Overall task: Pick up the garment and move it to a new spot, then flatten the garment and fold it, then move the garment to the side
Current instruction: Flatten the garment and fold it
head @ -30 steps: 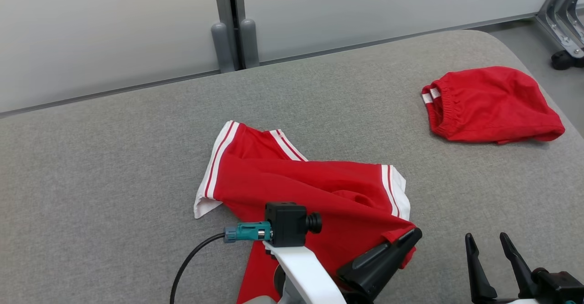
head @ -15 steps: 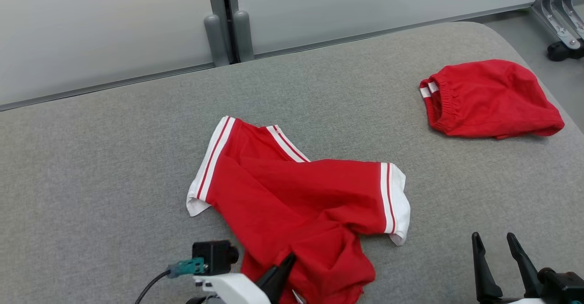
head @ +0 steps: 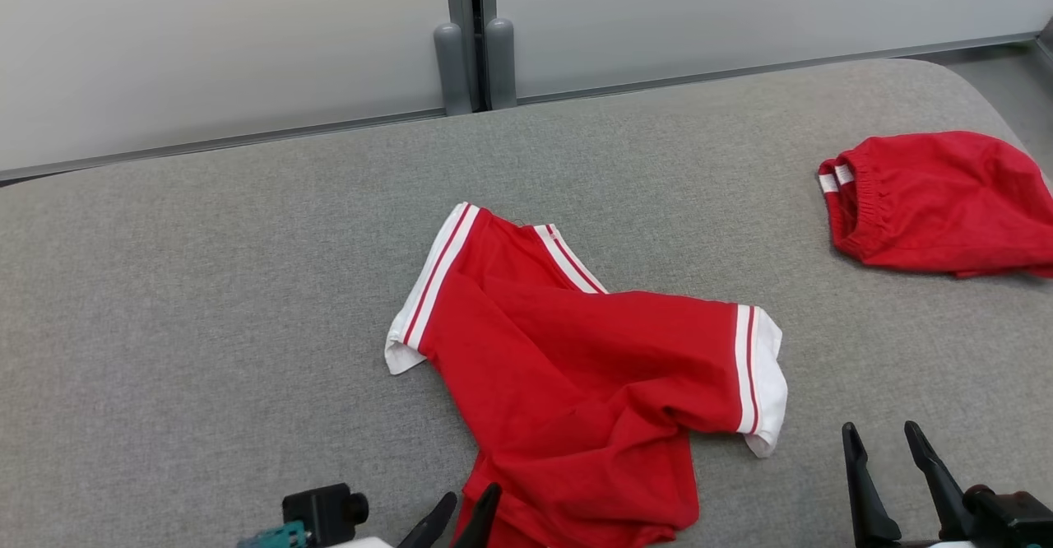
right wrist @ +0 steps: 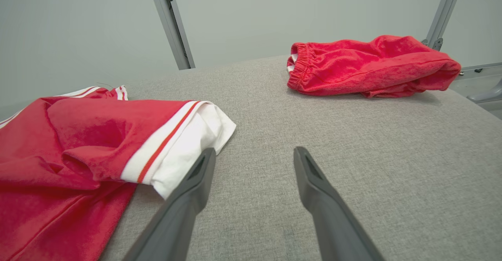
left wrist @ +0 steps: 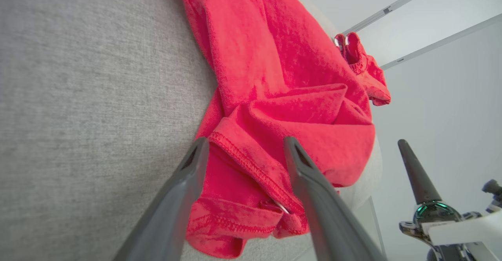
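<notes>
Nearest, left gripper (head: 463, 513) gapes open astride the rumpled hem (left wrist: 251, 167), gripping nothing; right gripper (head: 880, 441) wide, empty. Soft red jersey shirt with white-striped cuffs (head: 576, 367) sprawls mid grey fabric cushion (head: 206, 285). Light, floppy; pinch hem corners, I'd say.

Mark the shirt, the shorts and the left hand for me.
Shirt (head: 576, 367): head view, middle of its red body.
Shorts (head: 946, 202): head view, red cloth beside the waistband.
Left hand (left wrist: 245, 140): left wrist view, midway between its fingertips.
</notes>
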Controlling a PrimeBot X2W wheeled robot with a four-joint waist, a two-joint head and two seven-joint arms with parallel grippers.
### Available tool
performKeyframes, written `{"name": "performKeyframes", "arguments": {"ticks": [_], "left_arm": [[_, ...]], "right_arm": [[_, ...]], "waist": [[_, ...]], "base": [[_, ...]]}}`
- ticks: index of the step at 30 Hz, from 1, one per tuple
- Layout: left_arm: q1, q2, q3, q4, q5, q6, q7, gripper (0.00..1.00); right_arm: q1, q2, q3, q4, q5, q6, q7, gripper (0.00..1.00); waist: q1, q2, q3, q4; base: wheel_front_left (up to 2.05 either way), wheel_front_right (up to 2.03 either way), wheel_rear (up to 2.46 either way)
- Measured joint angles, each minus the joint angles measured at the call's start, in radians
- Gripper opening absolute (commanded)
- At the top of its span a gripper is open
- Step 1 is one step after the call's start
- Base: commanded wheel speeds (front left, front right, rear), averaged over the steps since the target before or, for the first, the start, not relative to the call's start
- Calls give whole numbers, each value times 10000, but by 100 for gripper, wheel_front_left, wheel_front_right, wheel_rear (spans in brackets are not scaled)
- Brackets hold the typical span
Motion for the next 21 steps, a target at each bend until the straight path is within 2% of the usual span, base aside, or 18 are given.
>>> {"name": "performKeyframes", "arguments": {"ticks": [3,4,5,8,11,18,19,20,21], "left_arm": [[403,426,234,-642,-159,-88,-121,100],[672,890,322,-911,-127,52,-169,100],[734,1104,353,-970,-123,104,-167,100],[699,1492,128,-886,194,267,134,100],[373,1379,-278,-600,405,198,625,100],[-375,535,-988,282,646,-142,1551,100],[-421,479,-1028,474,646,-144,1636,19],[-485,445,-1080,654,665,-142,1674,0],[-551,443,-1139,802,748,-148,1707,0]], "right_arm": [[65,-2,-33,-15,-35,0,2,100],[164,0,-75,-15,-73,0,0,100],[205,-4,-104,-12,-81,0,0,100],[214,-4,-15,2,-128,0,2,100],[162,-2,42,36,-134,0,2,100],[-92,-2,128,54,-171,0,0,100],[-108,-2,128,52,-169,0,2,100],[-109,-2,119,52,-167,0,0,100],[-105,-2,117,56,-150,0,0,100]], "waist": [[0,1,-34,103],[0,0,-55,176],[0,0,-59,224],[0,0,-45,375],[0,0,-19,477],[0,0,128,481],[0,0,140,466],[0,0,148,446],[0,0,154,421]], "base": [[0,0,0],[0,0,0],[0,0,0],[0,0,0],[0,0,0],[0,0,0],[0,0,0],[0,0,0],[0,0,0]]}}
